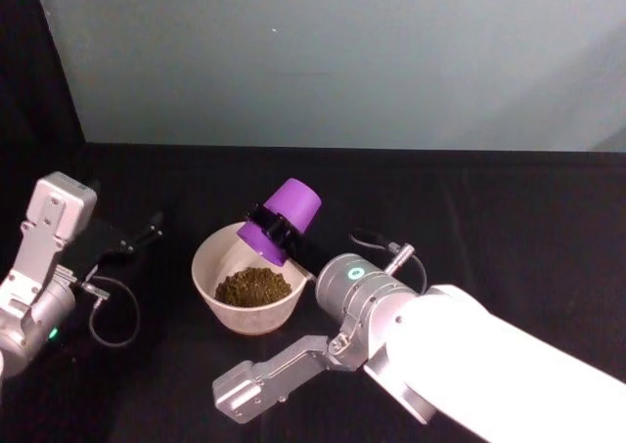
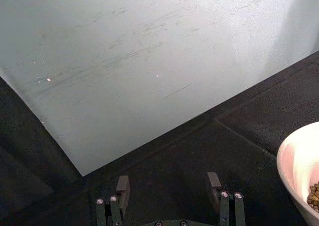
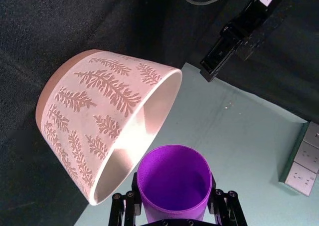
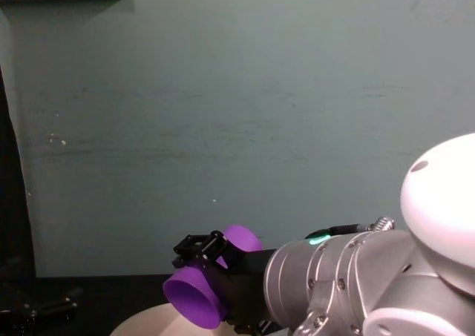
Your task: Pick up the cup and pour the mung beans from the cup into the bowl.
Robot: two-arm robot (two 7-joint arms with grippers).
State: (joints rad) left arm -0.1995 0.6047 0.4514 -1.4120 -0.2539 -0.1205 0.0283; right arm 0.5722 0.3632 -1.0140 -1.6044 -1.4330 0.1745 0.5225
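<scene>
Slippage is the main risk. The cup (image 1: pixel 293 204) is smooth and tapered and is held tipped, so a slack grip or a quick wrist turn could let it slide out and drop onto the rim of the bowl (image 1: pixel 207 259). That would jolt the bowl or scatter beans (image 1: pixel 252 287) over the black surface (image 1: pixel 489 218). Any last grains could also fall outside if the cup swings away while tipped. Around the cup the right pincer (image 1: pixel 270 227) is clamped, one finger on each side of the wall nearer the mouth, jaws only as wide as the cup. The cup hangs over the far right part of the bowl, mouth angled down and left into it; I cannot tell whether it clears the rim. From the right wrist its inside looks bare, so I judge the pour done or nearly so. The beans lie heaped in the bowl's bottom. Well to the left, the left pincer (image 2: pixel 168 198) sits parked low over the surface, fingers spread wide, holding nothing.
</scene>
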